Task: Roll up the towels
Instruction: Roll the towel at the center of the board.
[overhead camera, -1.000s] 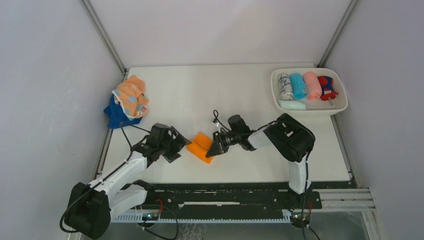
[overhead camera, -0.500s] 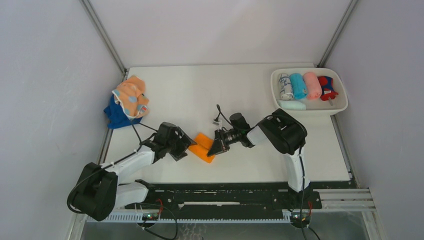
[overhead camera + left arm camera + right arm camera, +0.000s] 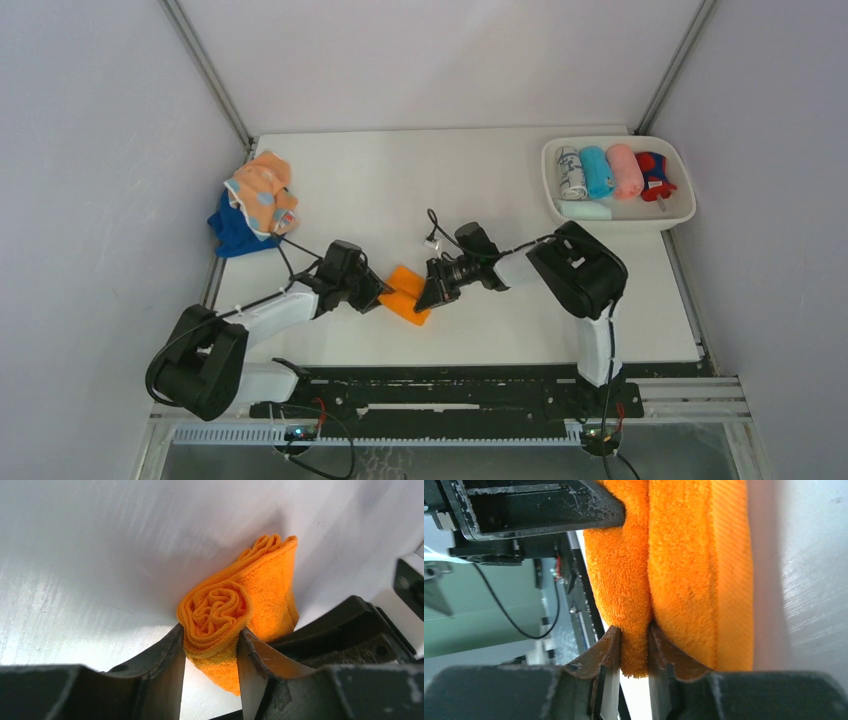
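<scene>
A bright orange towel [image 3: 405, 293], partly rolled, lies in the middle of the table. My left gripper [image 3: 377, 297] is at its left end. In the left wrist view the jaws [image 3: 212, 647] press both sides of the spiral roll end [image 3: 217, 611]. My right gripper [image 3: 432, 295] is at the towel's right end, shut on one fluffy fold [image 3: 634, 630] of it. A peach spotted towel [image 3: 262, 192] lies crumpled on a dark blue towel [image 3: 232, 234] at the table's left edge.
A white tray [image 3: 620, 226] at the back right holds rolled towels: a white patterned one [image 3: 571, 172], turquoise [image 3: 598, 172], pink [image 3: 626, 171], a red and blue one [image 3: 654, 175] and pale mint [image 3: 585, 210]. Grey walls close in on both sides.
My left gripper has slid right onto the orange towel and its jaws have closed on the rolled end. The right gripper kept its pinch and barely moved.
</scene>
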You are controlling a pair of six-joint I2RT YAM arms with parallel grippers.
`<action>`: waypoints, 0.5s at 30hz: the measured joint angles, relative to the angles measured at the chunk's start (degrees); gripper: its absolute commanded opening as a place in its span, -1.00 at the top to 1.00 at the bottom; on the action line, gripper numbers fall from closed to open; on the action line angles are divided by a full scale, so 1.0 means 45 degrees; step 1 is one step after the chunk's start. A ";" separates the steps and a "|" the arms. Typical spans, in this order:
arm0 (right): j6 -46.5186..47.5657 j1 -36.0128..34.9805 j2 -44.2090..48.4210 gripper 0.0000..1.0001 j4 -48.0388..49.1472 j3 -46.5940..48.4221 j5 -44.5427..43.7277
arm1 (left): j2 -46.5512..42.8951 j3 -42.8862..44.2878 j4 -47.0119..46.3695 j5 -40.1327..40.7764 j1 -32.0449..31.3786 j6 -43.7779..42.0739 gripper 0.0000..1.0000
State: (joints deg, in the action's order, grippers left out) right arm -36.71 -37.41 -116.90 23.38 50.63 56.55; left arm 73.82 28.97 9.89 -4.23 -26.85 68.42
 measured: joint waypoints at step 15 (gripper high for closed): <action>0.6008 -0.4051 0.5508 -0.21 -0.6222 0.0539 -1.0049 | 0.0034 0.0845 0.1860 0.0622 -0.0053 -0.0685 0.17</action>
State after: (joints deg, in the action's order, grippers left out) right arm -9.67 -55.64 -92.12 -4.62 53.06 11.33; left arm 73.97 32.77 18.26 -1.43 -27.09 65.34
